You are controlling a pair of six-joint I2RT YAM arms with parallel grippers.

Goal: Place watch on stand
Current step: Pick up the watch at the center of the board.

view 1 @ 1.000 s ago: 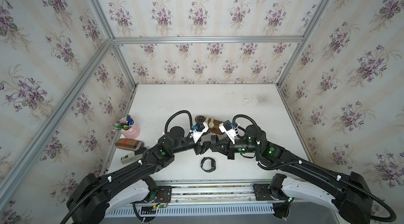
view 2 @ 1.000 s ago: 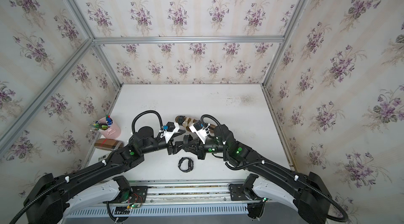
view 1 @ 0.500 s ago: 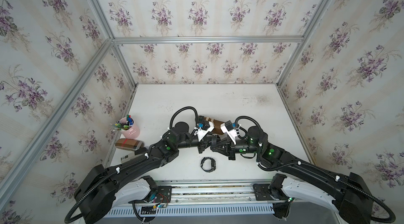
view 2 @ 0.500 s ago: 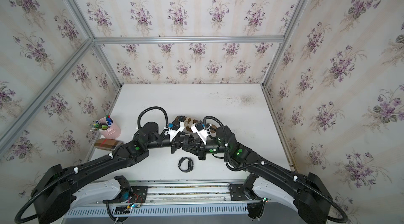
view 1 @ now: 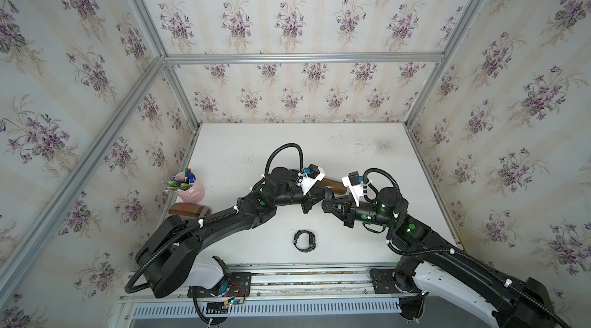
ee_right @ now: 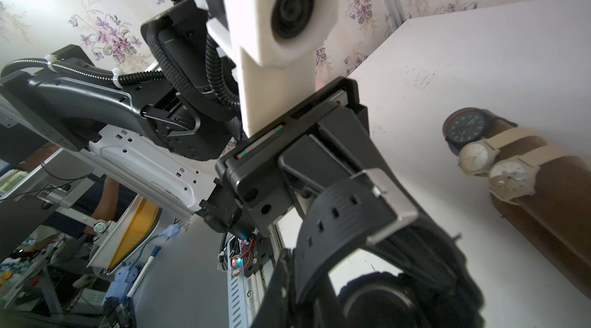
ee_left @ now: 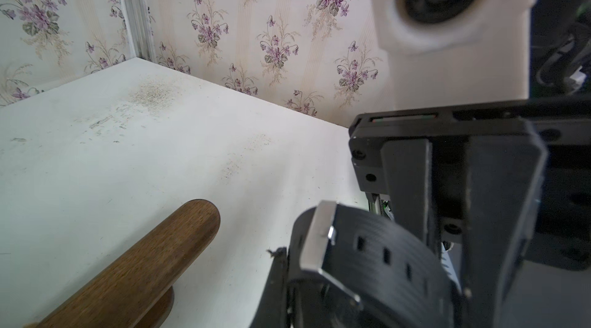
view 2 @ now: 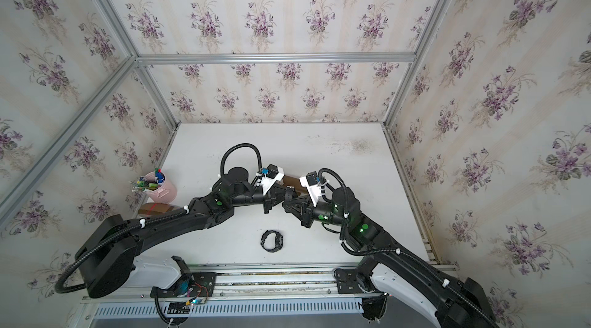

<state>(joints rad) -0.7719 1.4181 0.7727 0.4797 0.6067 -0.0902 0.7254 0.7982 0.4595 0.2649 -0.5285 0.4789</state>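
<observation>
- Moved in since a second ago: left claw [view 1: 312,202], jaws gone from wide apart to clamped on the ribbed strap of the black rubber watch with a steel buckle [ee_right: 348,214].
- Facing it tip to tip: right claw [view 1: 327,203], at the same watch; cannot tell whether gripping or slack.
- Just beyond both claws, away from the arm bases: dark brown wooden stand [ee_left: 144,262], a long round-ended bar, carrying a black-faced watch [ee_right: 465,128] and two pale-faced watches [ee_right: 476,158] on beige straps.
- Nearer the bases than the claws: second black watch [view 1: 305,240], lying on the white table [view 1: 256,150].
</observation>
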